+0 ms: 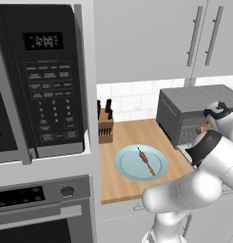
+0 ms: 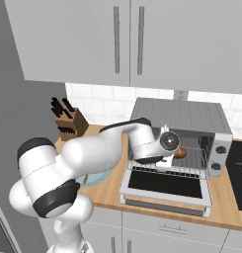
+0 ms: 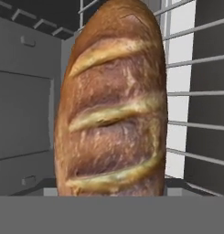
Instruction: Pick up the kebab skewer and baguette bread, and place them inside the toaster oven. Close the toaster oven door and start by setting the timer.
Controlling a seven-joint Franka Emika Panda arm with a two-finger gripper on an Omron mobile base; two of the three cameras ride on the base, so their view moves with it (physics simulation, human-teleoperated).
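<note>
Scanning the kitchen, largest thing 1st:
Microwave: black, keypad and lit display, at 9 o'clock of the left base view.
Toaster oven: dark grey box with ribbed top on the wooden counter, at 3 o'clock of the plate.
Toaster oven door: folded down flat toward the robot, dark glass facing up.
Wire rack: inside the oven cavity, seen through the open front.
Plate: pale blue, on the counter, at 5 o'clock of the knife block.
Baguette bread: golden-brown with 3 pale slashes, inside the oven cavity over the rack, close before the hand camera; in the right base view 1 end shows just beside the hand.
Kebab skewer: lying on the plate, running 11 to 5 o'clock, well apart from the oven.
Gripper: at the oven mouth above the lowered door; fingertips hidden behind the loaf, so I cannot tell whether they pinch it or stand spread.
</note>
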